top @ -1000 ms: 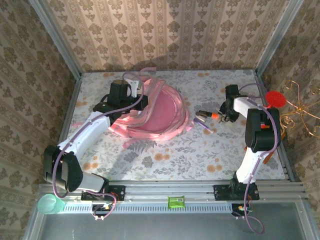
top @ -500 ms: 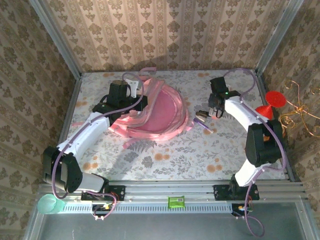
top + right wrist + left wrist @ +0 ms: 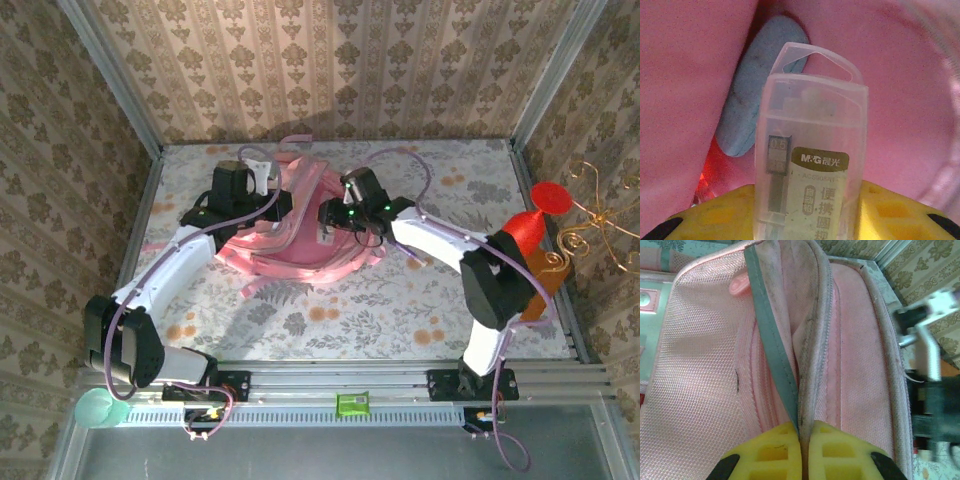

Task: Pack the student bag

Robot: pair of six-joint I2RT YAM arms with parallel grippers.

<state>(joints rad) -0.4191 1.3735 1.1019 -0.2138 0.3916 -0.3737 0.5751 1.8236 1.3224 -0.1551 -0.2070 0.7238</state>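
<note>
Your left claw (image 3: 800, 440) is clamped tight on the open rim of the student bag (image 3: 290, 252), which lies on the table (image 3: 420, 300) toward its far left. Your right claw (image 3: 805, 205) grips a clear lead case (image 3: 807, 150) (M&G label) inside the bag's pink lining, near a grey oval object (image 3: 757, 95).

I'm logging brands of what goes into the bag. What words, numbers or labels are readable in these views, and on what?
"M&G" plus Chinese characters: brown oval label on the clear plastic case.
"0.5": small grey box on that case; the mark below is blurred.
Larger Chinese print lower down: partly cut off.
The student bag: no text visible.
The green tag: too small to read.
</note>
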